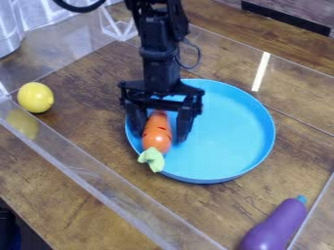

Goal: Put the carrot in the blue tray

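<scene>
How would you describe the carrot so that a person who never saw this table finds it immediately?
Look first for the blue tray, the big round dish in the middle of the wooden table. At its left rim, between the open jaws of the black gripper, lies the carrot. It is the only orange thing, ridged with a yellow-green leafy top; the lemon is yellow and the eggplant purple.

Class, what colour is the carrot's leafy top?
Yellow-green, on the carrot; the camera view shows it.

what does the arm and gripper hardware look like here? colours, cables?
All black. Slim arm coming down from the top edge, with a dark cable looped near its upper part. Gripper has a wide black crossbar and two straight black fingers. No markings are readable at this resolution.
</scene>
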Robot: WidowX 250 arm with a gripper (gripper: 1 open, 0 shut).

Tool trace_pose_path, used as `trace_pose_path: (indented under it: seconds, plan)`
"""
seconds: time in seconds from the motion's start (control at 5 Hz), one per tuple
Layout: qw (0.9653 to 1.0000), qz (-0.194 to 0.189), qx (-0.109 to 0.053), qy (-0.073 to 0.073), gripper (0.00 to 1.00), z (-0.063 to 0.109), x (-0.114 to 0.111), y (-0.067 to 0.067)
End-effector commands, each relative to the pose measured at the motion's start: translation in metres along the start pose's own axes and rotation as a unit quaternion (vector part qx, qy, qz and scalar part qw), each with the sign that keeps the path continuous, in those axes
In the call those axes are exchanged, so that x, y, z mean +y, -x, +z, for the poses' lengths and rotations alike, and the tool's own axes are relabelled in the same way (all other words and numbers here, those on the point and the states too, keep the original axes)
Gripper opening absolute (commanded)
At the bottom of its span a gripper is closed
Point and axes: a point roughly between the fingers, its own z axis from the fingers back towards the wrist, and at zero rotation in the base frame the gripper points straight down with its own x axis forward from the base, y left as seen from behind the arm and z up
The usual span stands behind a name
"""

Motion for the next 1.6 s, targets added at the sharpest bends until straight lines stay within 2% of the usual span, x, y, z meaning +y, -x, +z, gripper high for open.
trace_pose_path:
  seconds: [0.0,0.2,0.4,0.6,1.0,1.4]
  plan:
    - [0.9981,0.007,-0.057,0.021,1.0,0.052,0.001,-0.014]
    - [0.9956,0.009,-0.08,0.048,1.0,0.094,-0.001,-0.016]
    - [0.9947,-0.008,-0.092,0.044,1.0,0.121,-0.005,-0.014]
    - [0.9944,-0.031,-0.094,0.036,1.0,0.107,-0.007,-0.013]
    - [0.9943,-0.05,-0.091,0.025,1.0,0.085,-0.007,-0.012]
    - [0.9925,-0.075,-0.096,0.011,1.0,0.071,-0.01,-0.01]
